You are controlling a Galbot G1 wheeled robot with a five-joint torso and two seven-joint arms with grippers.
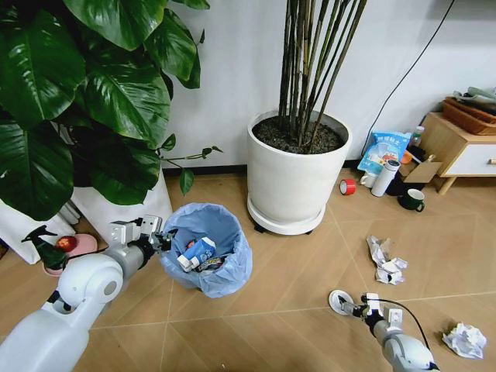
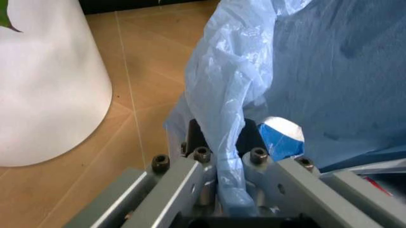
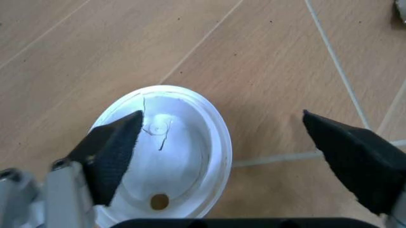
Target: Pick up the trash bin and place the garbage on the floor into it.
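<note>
the left gripper point(image 1: 159, 239) is clamped on the rim of the trash bin point(image 1: 225, 271), its two dark pads point(image 2: 195, 137) pinching a fold of the crinkly light-blue bag point(image 2: 222, 95) between them. the left arm reaches forward from the lower left of the head view, forearm roughly level, wrist at the bin's left edge. inside the bin lie a blue-white wrapper point(image 1: 198, 252) and some red-printed litter. the bin stands on the wooden floor point(image 1: 294, 287) between a leafy plant's white pot point(image 2: 44, 85) on the left and the large white planter point(image 1: 294, 182) of tall stems behind it on the right; it is close to both, with open floor in front and to the right.

the right gripper point(image 1: 358, 307) is low over the floor at the lower right, arm stretched forward and angled down, fingers spread wide. in the right wrist view one fingertip overlaps the rim of a white round lid point(image 3: 171, 156), which lies flat on the floor, while the other stands well off to the side over bare boards. whether the finger touches the lid i cannot tell.

a crumpled white paper wad point(image 1: 386, 261) lies beyond the right gripper, another point(image 1: 465, 339) off to its right, with clear floor around each. farther back, near the wall, sit a red tape roll point(image 1: 348, 187) and a blue snack bag point(image 1: 385, 151).
</note>
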